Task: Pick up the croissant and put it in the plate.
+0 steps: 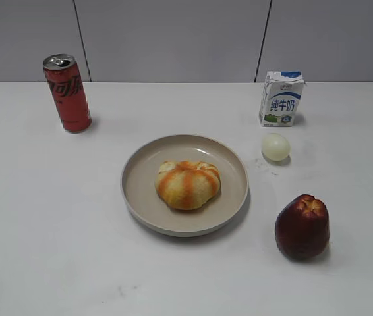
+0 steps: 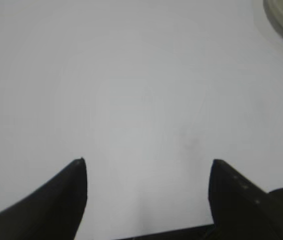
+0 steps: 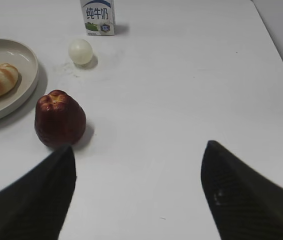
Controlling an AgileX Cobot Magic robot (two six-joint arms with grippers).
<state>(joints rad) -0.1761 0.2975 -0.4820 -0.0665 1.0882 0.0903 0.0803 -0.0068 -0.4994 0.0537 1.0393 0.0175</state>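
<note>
Nearest the front edge of the surface (image 1: 35, 263), both claws are seen only from their own wrist cameras. The left claw (image 2: 149, 170) is spread apart over bare surface with nothing between its fingers; the right claw (image 3: 137, 162) is likewise parted and empty, with the apple (image 3: 60, 119) just beyond it.

Further in, toward the right edge, the apple stands upright, apart from the plate (image 1: 140, 197). At the middle of the surface the croissant (image 1: 188, 184) is found lying inside the plate, well within its raised rim and alone there. The task is therefore judged done as far as can be shown; nothing appears to be left but keeping the arms clear.

Beyond the plate an egg (image 1: 275, 147) rests. Toward the back edge, a milk carton (image 1: 281, 99) stands closed on the right and a red can (image 1: 67, 93) on the left.
</note>
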